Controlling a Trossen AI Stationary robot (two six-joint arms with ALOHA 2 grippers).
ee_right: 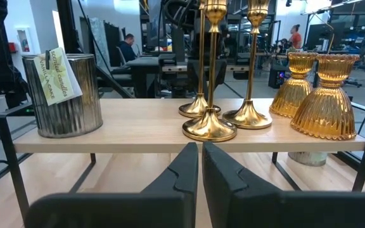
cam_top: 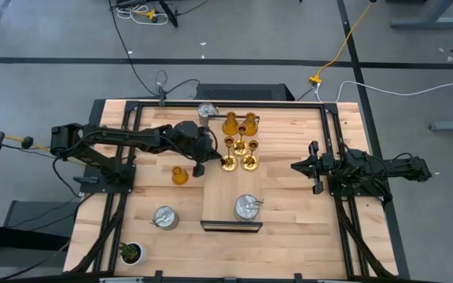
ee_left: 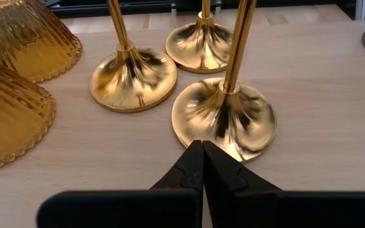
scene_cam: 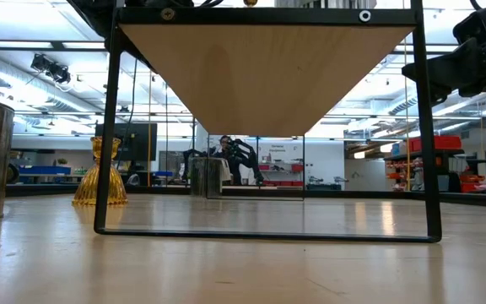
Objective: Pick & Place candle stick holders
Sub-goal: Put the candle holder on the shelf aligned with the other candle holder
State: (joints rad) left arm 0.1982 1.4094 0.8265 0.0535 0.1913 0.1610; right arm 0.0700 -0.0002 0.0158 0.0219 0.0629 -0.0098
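Three gold thin-stemmed candle stick holders (ee_left: 132, 79) (ee_left: 201, 44) (ee_left: 224, 117) stand on their round bases on a raised wooden shelf (cam_top: 220, 196), beside two amber bell-shaped holders (cam_top: 240, 123) and a silver one (cam_top: 246, 208). My left gripper (ee_left: 201, 144) is shut, slanting down, with its tips at the near rim of the closest gold holder (cam_top: 228, 163). A third amber holder (cam_top: 179, 174) and another silver holder (cam_top: 165, 218) stand on the table. My right gripper (cam_top: 296, 167) waits shut at the shelf's right side. My left gripper's shut fingertips (ee_left: 194, 155) sit at the edge of the nearest gold holder's round base (ee_left: 233, 149), coming from the table's left and slanting down. Whether they touch the base I cannot tell. The holder stands upright on the shelf.
A further silver holder (cam_top: 207, 111) stands at the far edge. A small green potted plant (cam_top: 130, 251) sits at the near left corner. Black frame rails (cam_top: 333, 134) run along the table's sides. The shelf's black legs (scene_cam: 429, 127) show in the low view.
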